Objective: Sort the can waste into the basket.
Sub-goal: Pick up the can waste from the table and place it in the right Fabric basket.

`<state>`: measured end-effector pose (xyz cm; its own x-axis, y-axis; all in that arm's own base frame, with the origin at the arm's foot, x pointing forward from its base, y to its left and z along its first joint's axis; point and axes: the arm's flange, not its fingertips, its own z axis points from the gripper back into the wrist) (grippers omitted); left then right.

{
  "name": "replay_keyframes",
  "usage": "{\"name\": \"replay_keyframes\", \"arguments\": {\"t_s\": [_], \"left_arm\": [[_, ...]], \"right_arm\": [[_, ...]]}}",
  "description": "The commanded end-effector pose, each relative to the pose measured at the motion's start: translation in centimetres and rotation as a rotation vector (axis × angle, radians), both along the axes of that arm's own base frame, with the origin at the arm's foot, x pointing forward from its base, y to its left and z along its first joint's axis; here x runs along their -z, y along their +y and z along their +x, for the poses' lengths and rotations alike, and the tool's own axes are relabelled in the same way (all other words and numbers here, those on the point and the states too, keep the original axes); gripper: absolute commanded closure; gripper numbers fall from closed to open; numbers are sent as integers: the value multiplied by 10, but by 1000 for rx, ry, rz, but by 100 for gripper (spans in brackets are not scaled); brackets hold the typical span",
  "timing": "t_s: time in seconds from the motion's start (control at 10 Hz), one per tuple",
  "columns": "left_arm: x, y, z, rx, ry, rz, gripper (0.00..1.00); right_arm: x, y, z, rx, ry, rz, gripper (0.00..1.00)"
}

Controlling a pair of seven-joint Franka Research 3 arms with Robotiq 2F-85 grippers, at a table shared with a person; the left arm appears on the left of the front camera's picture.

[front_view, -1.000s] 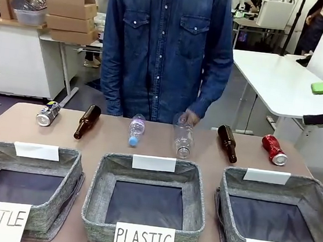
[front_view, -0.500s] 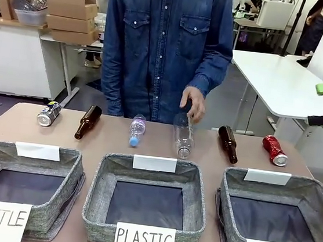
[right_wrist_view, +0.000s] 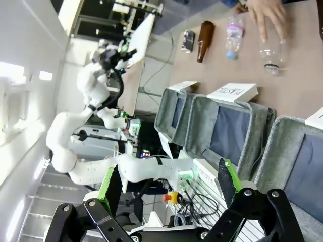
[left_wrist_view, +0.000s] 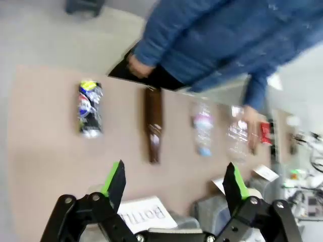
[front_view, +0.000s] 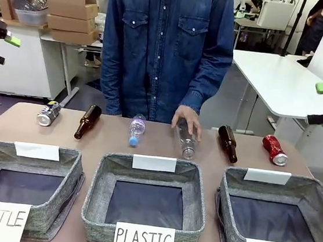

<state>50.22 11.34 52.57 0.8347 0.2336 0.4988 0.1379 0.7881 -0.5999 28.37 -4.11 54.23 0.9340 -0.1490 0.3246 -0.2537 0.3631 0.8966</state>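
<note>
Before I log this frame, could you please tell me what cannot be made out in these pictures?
Black can: print smeared by blur, left wrist view; too small in front view.
Clear plastic bottle: far end covered by the person's hand, front view.
CAN basket: right side cut by the frame edge, front view.

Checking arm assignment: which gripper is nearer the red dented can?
Right. The right gripper hangs above and to the right of the red can; the left gripper hangs far off at the opposite side.

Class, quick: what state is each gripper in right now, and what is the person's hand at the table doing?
Left gripper: open, empty.
Right gripper: open, empty.
Person's hand: resting on the clear plastic bottle.
</note>
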Motion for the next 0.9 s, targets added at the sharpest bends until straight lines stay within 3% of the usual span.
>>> {"name": "replay_keyframes", "arguments": {"t_s": [0.0,0.1,0.2,0.3,0.4,0.5,0.7,0.8], "left_arm": [[16,-22,42,-29,54,130,0],[32,-35,60,-77,52,249,0],[51,-48,77,-22,145,320,0],[72,-54,100,-108,202,410,0],[75,-52,113,-175,293,334,0],[73,-54,83,-57,98,333,0],[73,-54,83,-57,98,333,0],[88,-58,98,-100,164,369,0]], "right_arm": [[0,1,4,-9,-33,13,0],[0,1,4,-9,-33,13,0],[0,1,4,-9,-33,13,0],[0,1,4,-9,-33,13,0],[0,1,4,-9,-33,13,0],[0,1,4,-9,-33,13,0],[0,1,4,-9,-33,13,0],[0,1,4,-9,-33,13,0]]}}
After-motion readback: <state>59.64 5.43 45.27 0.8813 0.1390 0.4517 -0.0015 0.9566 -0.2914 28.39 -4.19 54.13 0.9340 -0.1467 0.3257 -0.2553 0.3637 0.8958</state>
